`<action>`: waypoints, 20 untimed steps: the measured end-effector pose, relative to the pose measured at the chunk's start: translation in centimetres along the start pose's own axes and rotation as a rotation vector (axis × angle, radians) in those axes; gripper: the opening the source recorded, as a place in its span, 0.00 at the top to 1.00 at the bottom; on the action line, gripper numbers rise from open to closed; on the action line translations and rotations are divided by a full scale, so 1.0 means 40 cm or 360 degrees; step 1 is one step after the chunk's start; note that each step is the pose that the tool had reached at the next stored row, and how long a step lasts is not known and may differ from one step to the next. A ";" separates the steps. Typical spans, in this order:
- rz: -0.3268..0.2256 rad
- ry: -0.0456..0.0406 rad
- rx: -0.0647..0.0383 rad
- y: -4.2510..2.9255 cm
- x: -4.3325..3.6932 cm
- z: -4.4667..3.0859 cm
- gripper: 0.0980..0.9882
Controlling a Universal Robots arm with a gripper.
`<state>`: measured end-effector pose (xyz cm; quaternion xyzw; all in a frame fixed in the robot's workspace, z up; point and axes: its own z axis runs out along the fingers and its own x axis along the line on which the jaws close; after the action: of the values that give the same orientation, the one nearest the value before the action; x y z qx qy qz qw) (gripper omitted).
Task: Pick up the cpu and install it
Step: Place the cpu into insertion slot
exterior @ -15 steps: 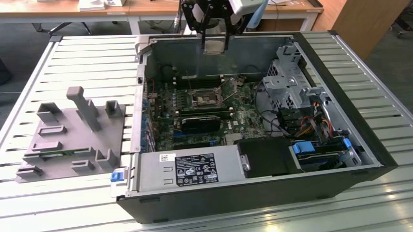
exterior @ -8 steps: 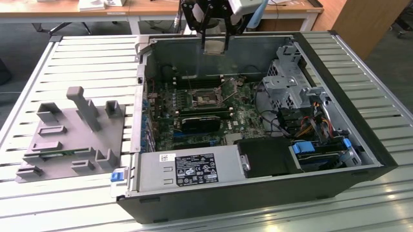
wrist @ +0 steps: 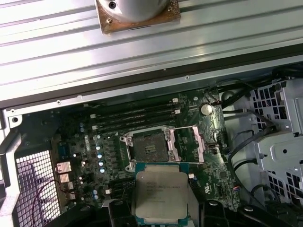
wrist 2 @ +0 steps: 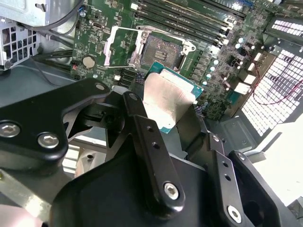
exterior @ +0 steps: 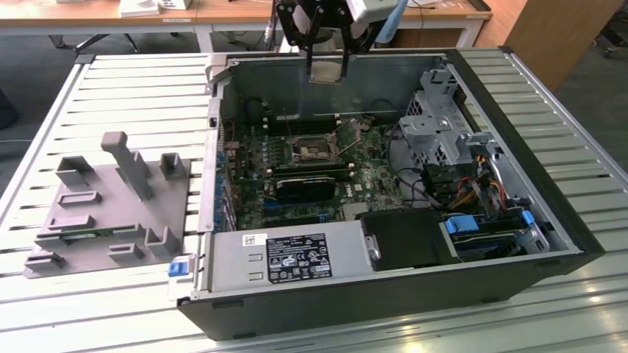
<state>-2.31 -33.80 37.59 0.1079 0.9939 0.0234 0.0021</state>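
Note:
My gripper (exterior: 325, 65) hangs over the back of the open computer case (exterior: 549, 184), shut on the cpu (exterior: 327, 73). In both wrist views the cpu (wrist 2: 166, 99) (wrist: 161, 194) shows as a flat square chip with a silver-grey top and a thin green rim, clamped by its edges between the black fingers (wrist 2: 142, 132). The motherboard socket (exterior: 314, 151) (wrist 2: 162, 49) (wrist: 148, 146) lies below it with its metal cover frame swung open and its contact field bare. The cpu is in the air, apart from the socket.
A grey plastic fixture (exterior: 108, 206) with upright blocks sits on the slatted table (exterior: 128, 88) at the exterior view's left. Inside the case are memory slots (wrist: 135, 116), a grey power supply (exterior: 284, 257), a metal drive cage (exterior: 442, 110) and loose cables (exterior: 471, 184).

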 end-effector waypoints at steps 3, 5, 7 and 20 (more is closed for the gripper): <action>0.0011 -0.0001 0.0000 0.000 0.000 0.000 0.52; 0.0019 -0.0001 0.0000 0.000 0.000 0.000 0.52; 0.0034 -0.0002 0.0000 0.000 0.000 0.000 0.52; 0.0326 -0.0016 0.0001 0.000 0.000 0.004 0.52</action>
<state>-2.31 -33.79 37.43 0.2092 0.9776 0.0227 0.0045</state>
